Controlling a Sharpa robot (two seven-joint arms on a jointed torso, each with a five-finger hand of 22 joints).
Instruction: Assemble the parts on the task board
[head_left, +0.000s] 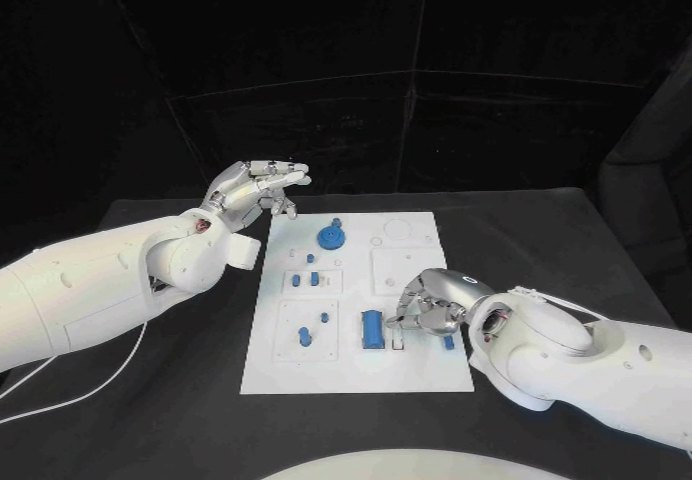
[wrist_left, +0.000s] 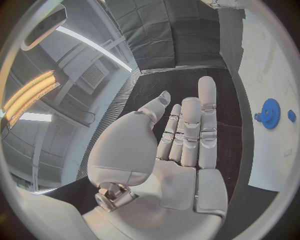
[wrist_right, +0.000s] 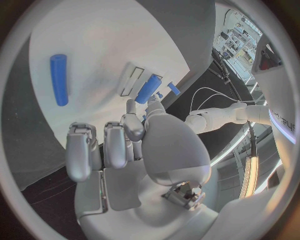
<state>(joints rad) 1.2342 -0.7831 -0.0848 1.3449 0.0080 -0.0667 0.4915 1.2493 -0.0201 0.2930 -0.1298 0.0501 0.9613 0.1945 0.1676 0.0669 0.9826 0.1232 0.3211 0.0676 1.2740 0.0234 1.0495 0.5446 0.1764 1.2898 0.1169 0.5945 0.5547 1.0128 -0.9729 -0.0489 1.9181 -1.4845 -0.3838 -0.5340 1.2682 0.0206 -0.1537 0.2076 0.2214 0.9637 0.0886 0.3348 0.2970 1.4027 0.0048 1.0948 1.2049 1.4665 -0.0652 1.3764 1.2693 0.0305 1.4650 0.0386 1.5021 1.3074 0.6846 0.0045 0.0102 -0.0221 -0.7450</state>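
The white task board (head_left: 411, 375) is seen lying flat in the middle of the black tabletop (head_left: 577, 230). The left hand (head_left: 260, 187) is held raised above the tabletop just off the board's far left corner, fingers stretched out and close together, with nothing gripped. The right hand (head_left: 427, 305) is lowered over the board's near right part, fingers curled downward; in the right wrist view a blue cylinder (wrist_right: 149, 88) is seen at the fingertips (wrist_right: 130, 106), though whether it is actually pinched cannot be told. A blue gear (head_left: 333, 236) is seen standing near the board's far left end. A longer blue peg (head_left: 371, 329) is seen lying on the board just beside the right hand. Several small blue parts (head_left: 304, 334) are scattered along the board's left side.
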